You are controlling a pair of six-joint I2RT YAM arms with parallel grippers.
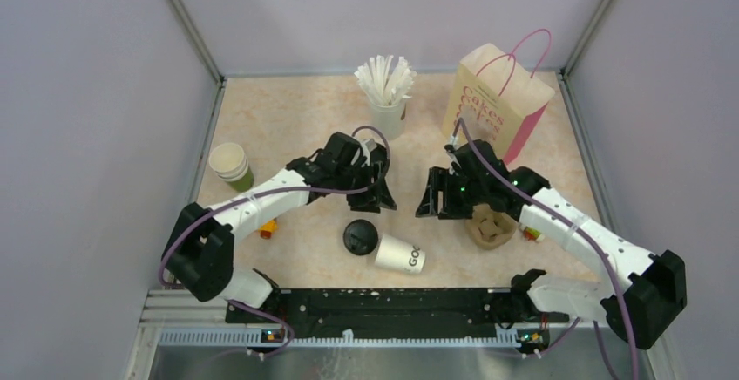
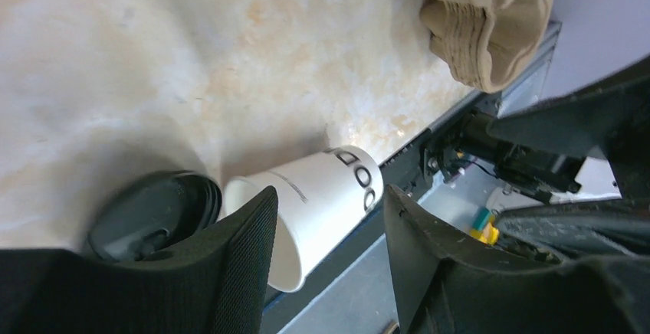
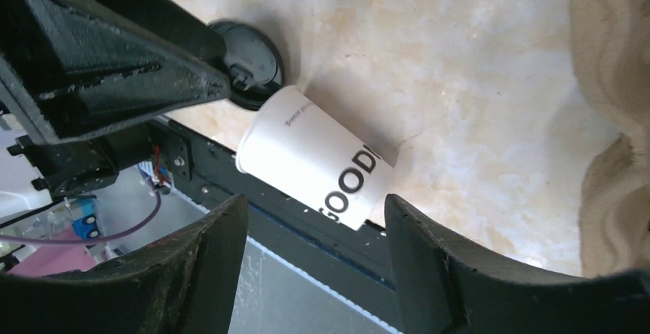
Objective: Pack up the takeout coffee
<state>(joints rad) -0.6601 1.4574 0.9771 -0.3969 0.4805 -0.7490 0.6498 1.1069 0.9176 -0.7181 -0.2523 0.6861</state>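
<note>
The table (image 1: 288,110) is a pale beige, marbled slab. Plain lavender-grey walls close it in on three sides, with metal posts at the back corners, and a black rail (image 1: 383,303) runs along its near edge. A cream paper bag (image 1: 497,101) with pink handles stands upright by the back wall. The takeout coffee cup (image 1: 401,254) is in front of the bag and to its left, close to the rail. It lies on its side with black lettering showing. Its black lid (image 1: 360,237) is off and rests on the table at the cup's wide end, on the side away from the bag. The left end effector (image 1: 376,197) hangs above the table between bag and cup, left of both. Its fingers are partly open and hold nothing. The right end effector (image 1: 436,204) hangs directly in front of the bag, also partly open and empty. A brown moulded pulp carrier (image 1: 490,227) sits in front of the bag under the right arm. Left of the bag a white cup of straws (image 1: 385,105) stands upright. Much farther left is a stack of cream-and-green cups (image 1: 230,166).
</note>
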